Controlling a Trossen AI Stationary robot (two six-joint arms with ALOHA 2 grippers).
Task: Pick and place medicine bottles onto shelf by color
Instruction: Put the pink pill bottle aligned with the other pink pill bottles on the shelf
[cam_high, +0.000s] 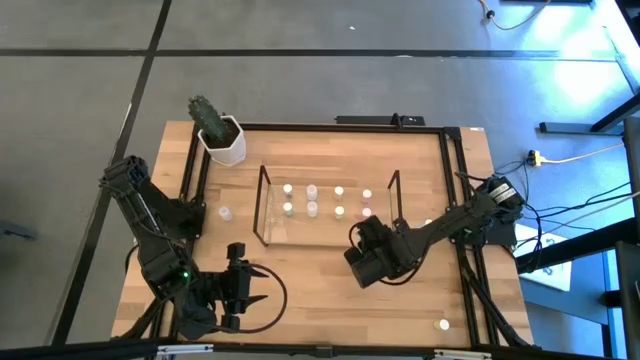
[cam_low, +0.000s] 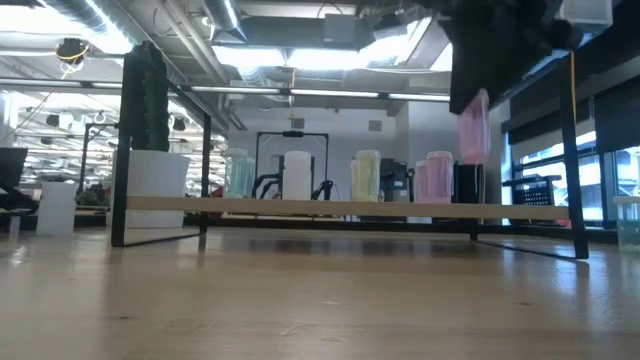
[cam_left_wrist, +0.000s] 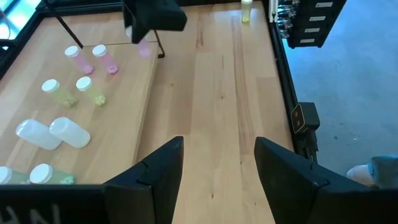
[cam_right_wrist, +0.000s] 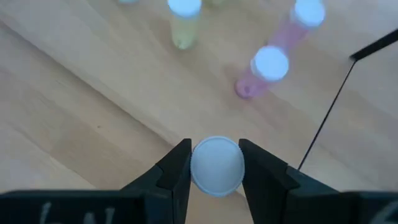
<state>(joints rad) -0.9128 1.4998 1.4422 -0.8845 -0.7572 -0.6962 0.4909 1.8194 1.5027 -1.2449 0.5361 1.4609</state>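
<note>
Our right pincer (cam_right_wrist: 214, 163) grips a pink bottle (cam_low: 473, 128) by its white cap, aloft just before the shelf (cam_high: 262, 205); pink bottles (cam_right_wrist: 264, 71) stand just ahead. Our left pincer (cam_left_wrist: 217, 165) waits, half-spread, empty.

The wooden table (cam_high: 300, 290) stands on a grey floor (cam_high: 300, 80) crossed by dark lines. Beyond its far edge, long ceiling lights (cam_low: 300, 55) glow under exposed pipes, and windows (cam_low: 610, 185) line the room's right side.

Wooden table (cam_high: 300, 290) carries clear shelf (cam_high: 262, 205), white plant pot (cam_high: 224, 145), stray bottles (cam_high: 226, 213) beside shelf
</note>
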